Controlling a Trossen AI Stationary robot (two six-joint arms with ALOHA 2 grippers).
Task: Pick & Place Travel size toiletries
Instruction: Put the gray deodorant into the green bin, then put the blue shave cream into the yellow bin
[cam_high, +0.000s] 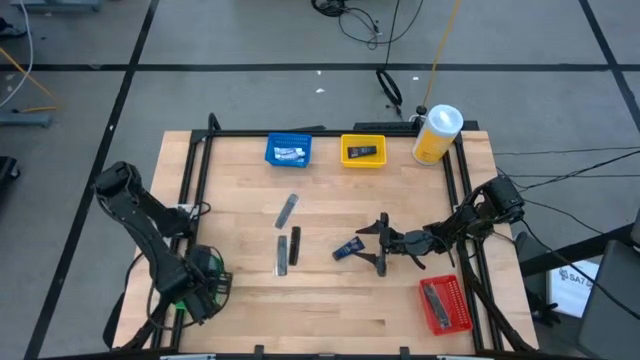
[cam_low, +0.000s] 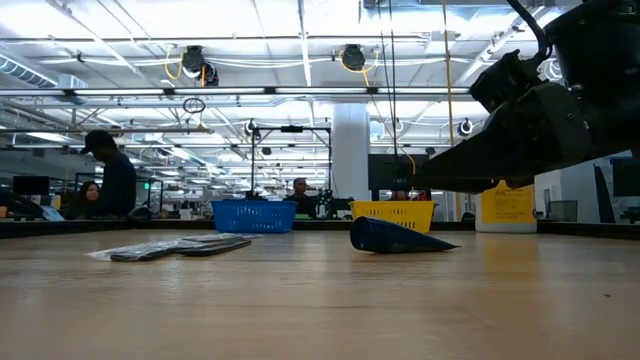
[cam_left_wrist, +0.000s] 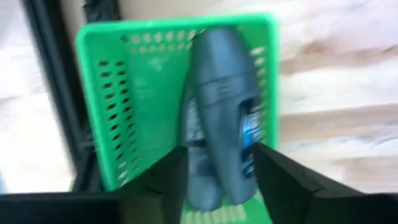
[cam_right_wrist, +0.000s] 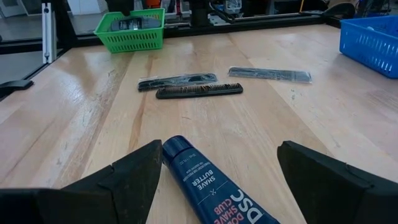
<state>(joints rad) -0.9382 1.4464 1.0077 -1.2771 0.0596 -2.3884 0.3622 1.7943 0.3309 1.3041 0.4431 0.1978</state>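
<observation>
A dark grey bottle (cam_left_wrist: 221, 99) lies in the green bin (cam_left_wrist: 134, 93) at the table's near left corner, a second dark one partly under it. My left gripper (cam_left_wrist: 221, 155) hangs open above the bin, pointing down, its fingers clear of the bottle. A dark blue tube (cam_right_wrist: 211, 183) lies flat on the table's middle (cam_high: 347, 248). My right gripper (cam_right_wrist: 217, 155) stands open and level just right of it, a finger on either side of the tube's near end, not touching. Three dark flat pieces (cam_right_wrist: 198, 90), like combs or sachets, lie left of the tube.
A blue bin (cam_high: 288, 150) and a yellow bin (cam_high: 363, 150), each holding something, stand at the far edge beside a big yellow bottle (cam_high: 437, 133). A red bin (cam_high: 444, 303) stands near right. A black frame (cam_high: 190, 190) edges the table. People show beyond the table in the low view.
</observation>
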